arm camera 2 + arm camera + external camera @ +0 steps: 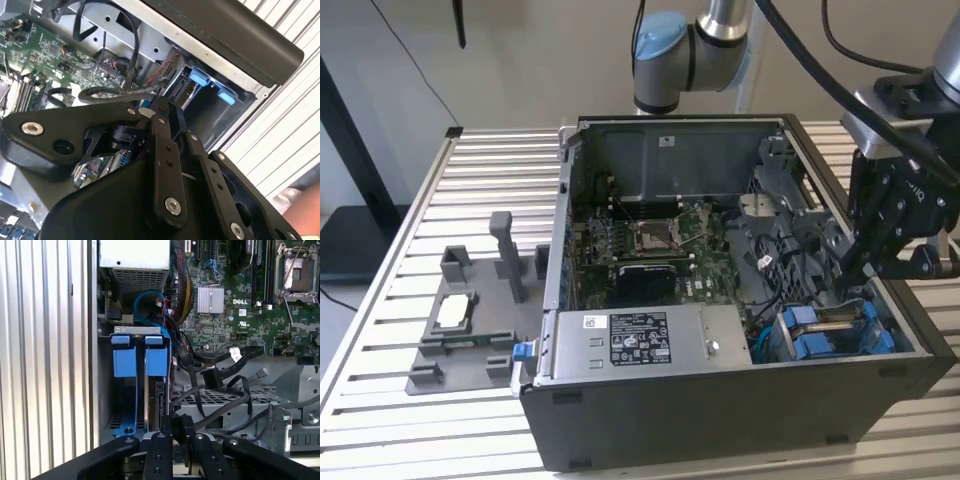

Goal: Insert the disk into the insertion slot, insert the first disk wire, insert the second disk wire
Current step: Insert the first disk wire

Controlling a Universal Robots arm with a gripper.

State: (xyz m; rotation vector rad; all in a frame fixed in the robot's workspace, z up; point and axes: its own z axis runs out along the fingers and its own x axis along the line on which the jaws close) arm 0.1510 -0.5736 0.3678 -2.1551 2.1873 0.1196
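Gripper closed on black disk wire connector, judged a light, rigid plug on springy cable and best pinched by the flat sides of its housing, just beside blue-bracketed disk seated in insertion slot, motherboard beyond.

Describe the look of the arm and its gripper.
The arm has grey joints with light blue caps and a silver tube. Black cables run towards the gripper, which is matte black and built of flat linked bars dotted with silver screw heads.
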